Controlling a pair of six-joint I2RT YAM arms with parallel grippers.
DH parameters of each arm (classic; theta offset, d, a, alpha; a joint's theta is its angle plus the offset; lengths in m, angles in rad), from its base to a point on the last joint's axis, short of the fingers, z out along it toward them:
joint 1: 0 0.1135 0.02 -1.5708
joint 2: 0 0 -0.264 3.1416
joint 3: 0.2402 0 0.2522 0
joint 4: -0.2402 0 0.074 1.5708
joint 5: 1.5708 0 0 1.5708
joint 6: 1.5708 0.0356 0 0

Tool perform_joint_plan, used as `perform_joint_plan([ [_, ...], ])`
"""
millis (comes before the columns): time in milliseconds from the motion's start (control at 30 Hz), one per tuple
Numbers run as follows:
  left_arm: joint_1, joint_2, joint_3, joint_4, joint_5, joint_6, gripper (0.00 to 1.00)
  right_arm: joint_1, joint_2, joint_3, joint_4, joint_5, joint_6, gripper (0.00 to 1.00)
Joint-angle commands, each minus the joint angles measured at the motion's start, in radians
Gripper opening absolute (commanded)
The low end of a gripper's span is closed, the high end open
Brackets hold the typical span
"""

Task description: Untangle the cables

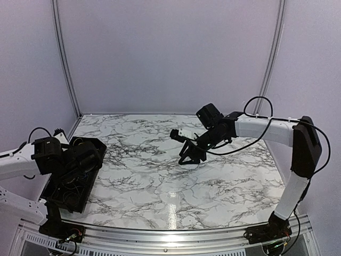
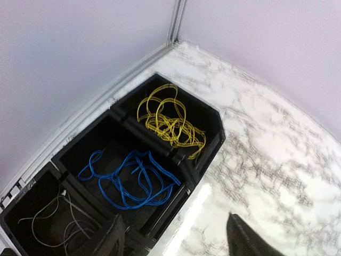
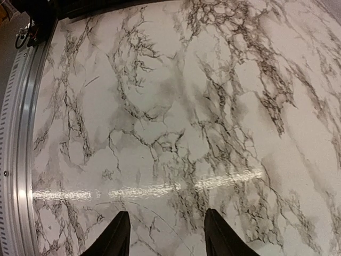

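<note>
In the left wrist view a black tray [image 2: 219, 133] has three compartments, one cable in each. A yellow cable [image 2: 170, 125] lies in loose loops in the far one. A blue cable [image 2: 137, 168] fills the middle one, and a thin grey cable [image 2: 57, 201] lies in the near one. My left gripper [image 2: 178, 242] hangs open above the tray, with nothing between its fingers. My right gripper [image 3: 168, 237] is open over bare marble at mid table [image 1: 189, 156], holding nothing.
The tray [image 1: 91, 181] sits at the table's left edge, under the left arm. White walls enclose the marble table [image 1: 160, 181] on three sides. A metal rail [image 3: 16, 160] runs along the near edge.
</note>
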Motion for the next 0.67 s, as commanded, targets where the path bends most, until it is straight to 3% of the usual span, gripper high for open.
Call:
perform_joint_plan([
  [0, 0.004, 0.131, 0.171, 0.015, -0.18, 0.433, 0.77, -0.142, -0.136, 0.022, 0.079, 0.041, 0.072, 0.48],
  [67, 0.004, 0.184, 0.217, 0.16, -0.184, 0.72, 0.83, -0.233, -0.188, 0.005, 0.123, 0.029, 0.116, 0.49],
  [133, 0.012, 0.2, 0.21, 0.459, -0.091, 1.046, 0.87, -0.323, -0.236, -0.017, 0.166, 0.033, 0.157, 0.5],
  [233, 0.087, 0.194, 0.18, 0.736, 0.163, 1.279, 0.91, -0.448, -0.312, -0.053, 0.217, 0.077, 0.218, 0.63],
  [333, 0.157, 0.224, 0.187, 0.914, 0.35, 1.412, 0.99, -0.54, -0.383, -0.098, 0.256, 0.112, 0.272, 0.9],
  [400, 0.173, 0.269, 0.22, 0.971, 0.379, 1.479, 0.99, -0.577, -0.443, -0.154, 0.316, 0.135, 0.335, 0.97],
  [633, 0.241, 0.428, 0.322, 1.052, 0.594, 1.534, 0.99, -0.583, -0.559, -0.266, 0.439, 0.322, 0.424, 0.99],
])
